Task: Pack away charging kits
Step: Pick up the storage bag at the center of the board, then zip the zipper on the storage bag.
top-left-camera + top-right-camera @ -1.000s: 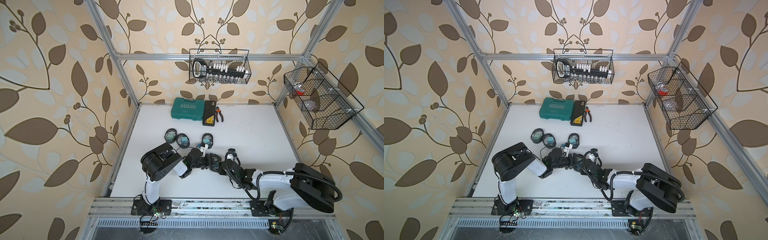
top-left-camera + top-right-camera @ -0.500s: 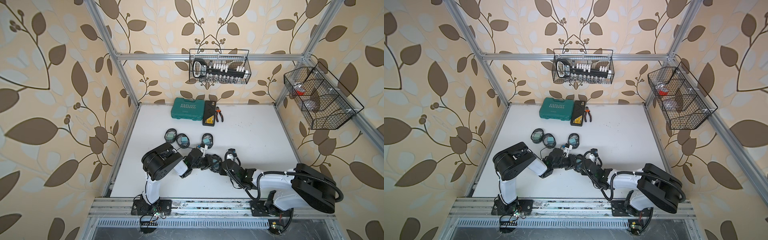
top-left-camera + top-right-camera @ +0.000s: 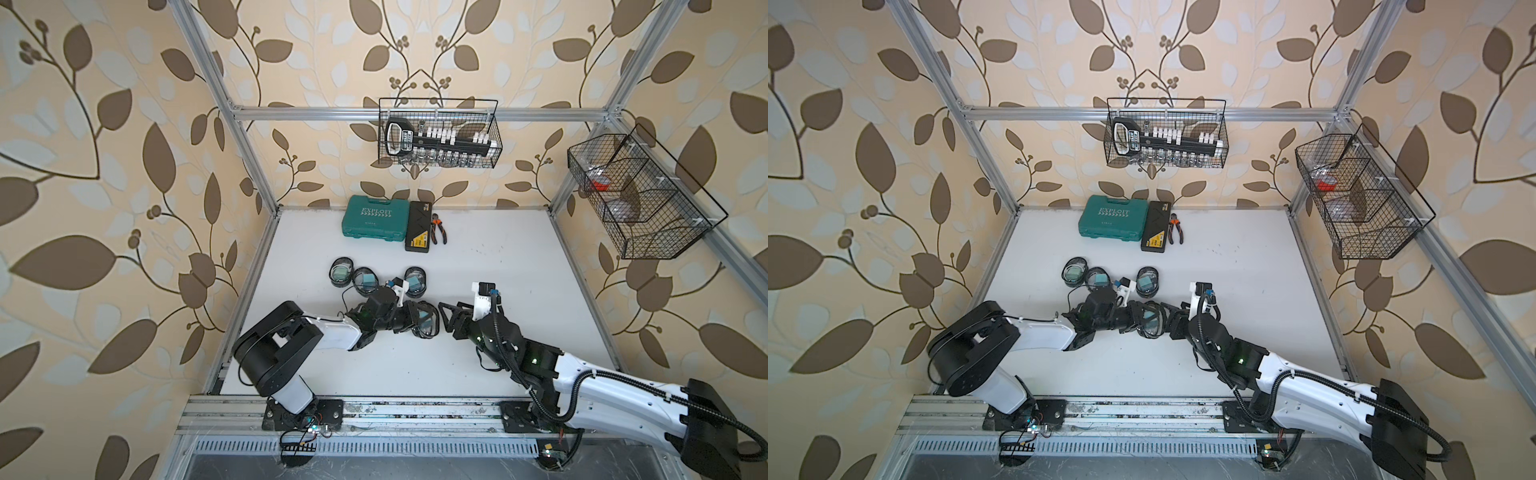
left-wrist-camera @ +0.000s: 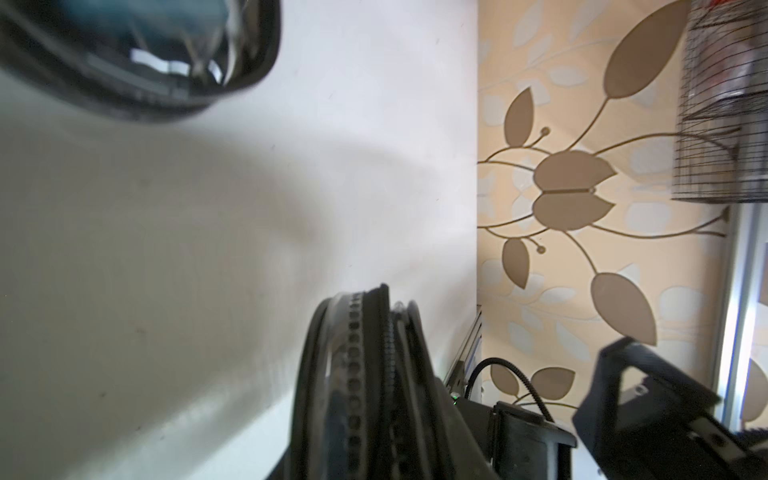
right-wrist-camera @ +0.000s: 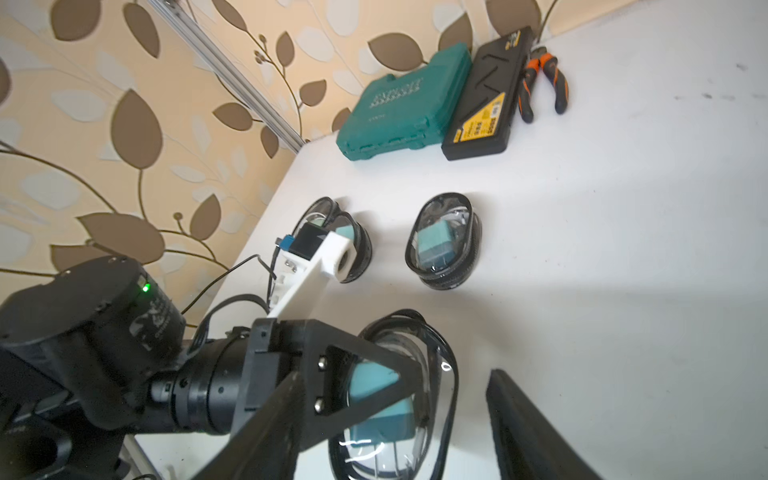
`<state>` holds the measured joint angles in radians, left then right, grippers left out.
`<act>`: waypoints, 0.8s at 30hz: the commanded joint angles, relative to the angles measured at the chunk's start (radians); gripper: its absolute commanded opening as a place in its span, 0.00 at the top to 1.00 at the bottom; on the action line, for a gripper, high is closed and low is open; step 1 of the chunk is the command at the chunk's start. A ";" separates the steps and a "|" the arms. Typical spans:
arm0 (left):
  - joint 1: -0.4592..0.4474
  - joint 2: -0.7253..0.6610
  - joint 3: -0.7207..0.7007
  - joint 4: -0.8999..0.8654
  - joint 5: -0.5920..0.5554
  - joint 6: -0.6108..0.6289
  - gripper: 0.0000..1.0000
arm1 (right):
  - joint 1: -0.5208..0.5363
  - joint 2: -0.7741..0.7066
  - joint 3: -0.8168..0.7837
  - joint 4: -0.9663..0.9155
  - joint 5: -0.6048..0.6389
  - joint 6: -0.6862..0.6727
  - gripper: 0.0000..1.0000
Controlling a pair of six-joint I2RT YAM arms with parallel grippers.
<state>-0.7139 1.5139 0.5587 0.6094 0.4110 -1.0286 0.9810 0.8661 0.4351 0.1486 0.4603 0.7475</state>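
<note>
Step in hand: judged to be lifting the loaded pouch; a teal plug cube showed through its clear face.
Pouch location: mid-bench, slightly toward the front edge.
Left gripper: jaws pinched the pouch by its rim.
Right gripper: jaws spread, just beside the pouch, holding nothing.
Method: hold the rim steady with the left pinch; keep the right clear; lift the pouch with the left; avoid crushing the clear face.
Zip: teeth visible along the rim; whether closed could not be told.
Materials: glossy clear film walls, black fabric rim, matte hard cube.
Back row of pouches: three, lying flat, each showing teal inside.
</note>
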 commanded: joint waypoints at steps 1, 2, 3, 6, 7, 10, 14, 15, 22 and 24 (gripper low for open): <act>0.022 -0.184 0.079 -0.105 -0.095 0.117 1.00 | 0.023 -0.055 0.036 0.067 -0.055 -0.151 0.33; 0.025 -0.237 0.086 -0.115 -0.121 0.146 1.00 | 0.038 -0.066 0.045 0.097 -0.084 -0.190 0.34; 0.028 -0.283 0.089 -0.116 -0.140 0.165 1.00 | 0.059 -0.071 0.055 0.117 -0.098 -0.223 0.36; 0.028 -0.426 0.102 -0.106 -0.174 0.281 1.00 | 0.183 -0.055 0.092 0.193 -0.040 -0.364 0.38; 0.027 -0.468 0.103 -0.096 -0.181 0.314 1.00 | 0.236 -0.041 0.101 0.230 -0.002 -0.424 0.38; 0.028 -0.562 0.104 -0.060 -0.173 0.401 1.00 | 0.377 0.023 0.106 0.394 0.085 -0.627 0.39; 0.028 -0.643 0.069 0.066 -0.093 0.439 1.00 | 0.502 0.143 0.112 0.662 0.174 -0.893 0.45; 0.028 -0.660 0.061 0.088 -0.081 0.440 1.00 | 0.513 0.173 0.126 0.697 0.192 -0.932 0.48; 0.028 -0.801 0.031 0.189 -0.030 0.503 1.00 | 0.521 0.318 0.226 0.836 0.197 -1.065 0.64; 0.028 -0.827 0.034 0.206 -0.010 0.522 1.00 | 0.521 0.326 0.227 0.890 0.196 -1.085 0.65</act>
<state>-0.6865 0.7288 0.5854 0.6952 0.3481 -0.5728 1.4944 1.1851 0.6342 0.8883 0.6247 -0.2428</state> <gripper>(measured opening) 0.314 0.353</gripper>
